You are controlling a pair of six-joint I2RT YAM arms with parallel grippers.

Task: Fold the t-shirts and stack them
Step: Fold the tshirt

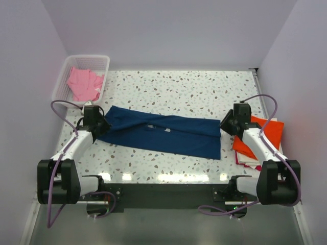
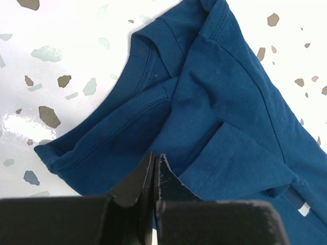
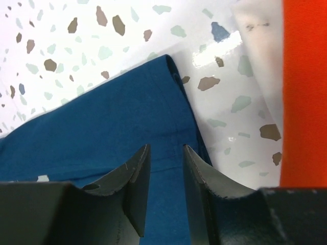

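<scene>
A navy blue t-shirt (image 1: pixel 163 133) lies folded into a long band across the middle of the table. My left gripper (image 1: pixel 101 125) is at its left end. In the left wrist view its jaws (image 2: pixel 154 155) are pressed together over the navy cloth (image 2: pixel 230 102), with a fold running in under the tips. My right gripper (image 1: pixel 225 124) is at the other end, and its jaws (image 3: pixel 166 148) stand apart above the navy cloth (image 3: pixel 102 132) with nothing between them. An orange t-shirt (image 1: pixel 263 133) lies folded at the right. A pink t-shirt (image 1: pixel 84 84) sits crumpled in the basket.
The white lattice basket (image 1: pixel 104 61) stands at the back left corner. The orange t-shirt (image 3: pixel 306 92) rests on a small stack with pale and pink edges (image 1: pixel 245 159) beside my right arm. Walls close in the table on three sides.
</scene>
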